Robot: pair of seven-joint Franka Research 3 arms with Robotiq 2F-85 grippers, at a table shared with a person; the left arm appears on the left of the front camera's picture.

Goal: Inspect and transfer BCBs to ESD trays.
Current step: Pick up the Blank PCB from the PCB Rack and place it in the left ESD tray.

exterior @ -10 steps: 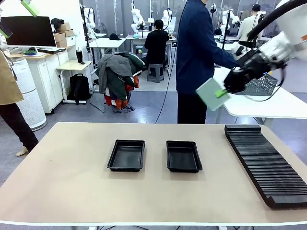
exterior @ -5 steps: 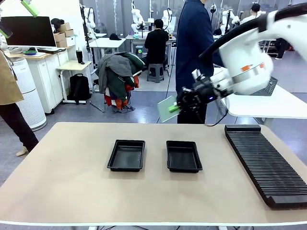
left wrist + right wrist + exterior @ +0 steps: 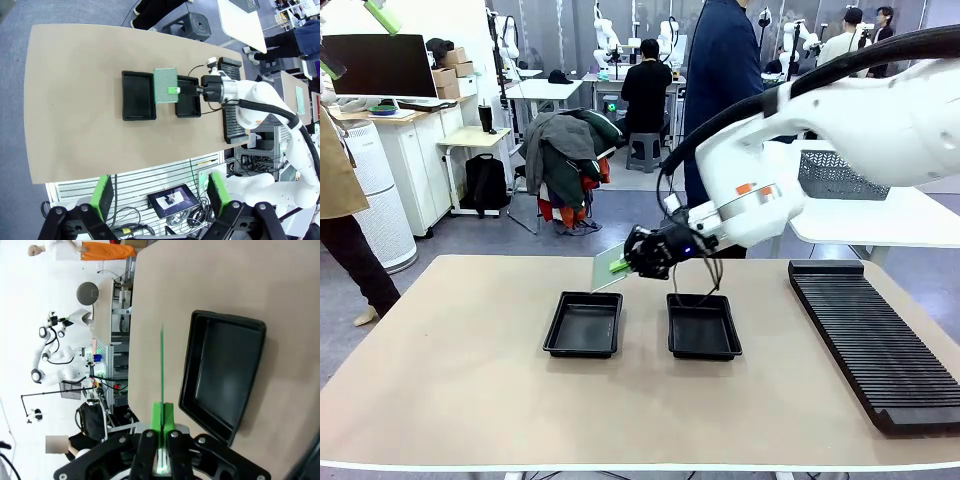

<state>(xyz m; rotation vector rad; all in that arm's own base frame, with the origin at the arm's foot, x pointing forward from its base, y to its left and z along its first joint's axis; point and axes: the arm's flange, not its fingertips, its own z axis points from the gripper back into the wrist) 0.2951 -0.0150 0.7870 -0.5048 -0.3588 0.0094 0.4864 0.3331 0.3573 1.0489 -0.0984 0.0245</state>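
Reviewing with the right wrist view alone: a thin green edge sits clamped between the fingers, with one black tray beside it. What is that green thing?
Observer: A flat green circuit board. The left wrist view shows its broad face from above, gripped at one edge by the right pincer.
Operator: Is there just that one tray?
Observer: No, the front view shows two empty black trays side by side, one towards the robot's left and one towards its right.
Operator: And the other arm?
Observer: The left pincer is open and holds nothing, high above the table.
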